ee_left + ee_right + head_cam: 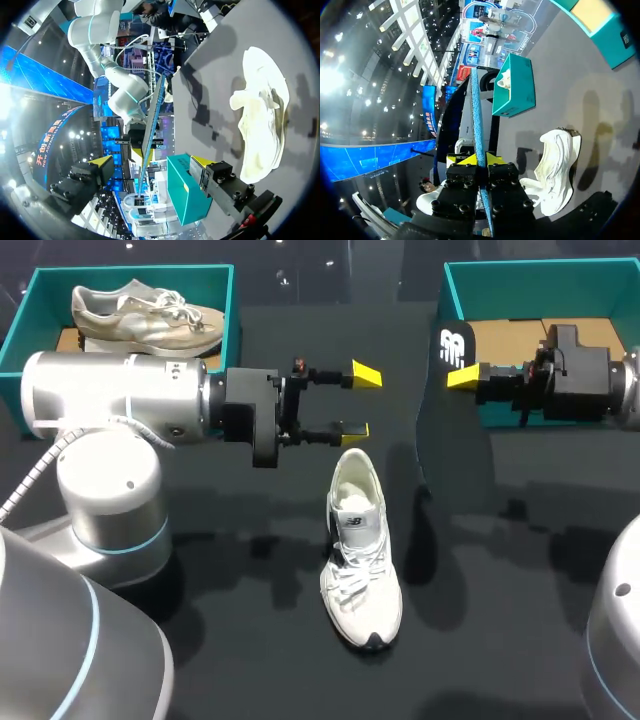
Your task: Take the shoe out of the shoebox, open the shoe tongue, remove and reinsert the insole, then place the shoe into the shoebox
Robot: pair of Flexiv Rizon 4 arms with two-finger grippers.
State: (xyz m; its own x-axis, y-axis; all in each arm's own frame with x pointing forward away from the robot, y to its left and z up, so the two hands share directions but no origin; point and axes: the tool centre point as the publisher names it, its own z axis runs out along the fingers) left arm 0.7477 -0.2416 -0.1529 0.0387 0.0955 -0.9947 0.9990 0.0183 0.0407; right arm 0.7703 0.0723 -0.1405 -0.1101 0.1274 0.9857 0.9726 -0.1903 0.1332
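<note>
The left shoebox [229, 315] holds a tan sneaker [145, 315]. The right gripper [463, 376] pinches the insole [452, 344]; the left gripper [360, 402] is spread wide.

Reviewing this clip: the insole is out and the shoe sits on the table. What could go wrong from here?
1. The right claw pinches the thin insole at one end only, so it may bend or slip when pushed in.
2. The shoe lies loose on the table. The left claw is open near its heel and not holding it, so the shoe may slide during reinsertion.
</note>
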